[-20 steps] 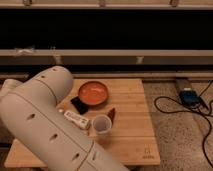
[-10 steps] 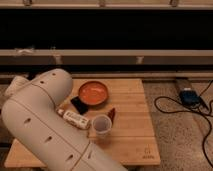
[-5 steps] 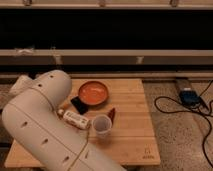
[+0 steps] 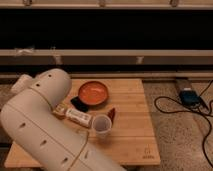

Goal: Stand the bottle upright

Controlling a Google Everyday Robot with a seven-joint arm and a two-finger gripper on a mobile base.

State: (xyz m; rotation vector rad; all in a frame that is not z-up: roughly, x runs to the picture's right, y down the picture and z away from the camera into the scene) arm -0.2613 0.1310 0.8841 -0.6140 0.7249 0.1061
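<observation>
The bottle [image 4: 76,116], slim and cream-white with a brownish label, lies on its side on the wooden table [image 4: 131,135], just left of the white cup [image 4: 102,125]. My big white arm [image 4: 42,117] sweeps across the left of the camera view and covers the bottle's left end. The gripper [image 4: 60,110] is at that left end, almost wholly hidden behind the arm.
An orange bowl [image 4: 93,93] sits behind the bottle, with a flat black object [image 4: 79,104] in front of it. A small dark red item [image 4: 112,114] stands right of the cup. On the floor to the right lie cables and a blue device [image 4: 189,96].
My arm has shifted slightly over the table's left side, with its end staying at the bottle. The bottle now lies slightly further right.
</observation>
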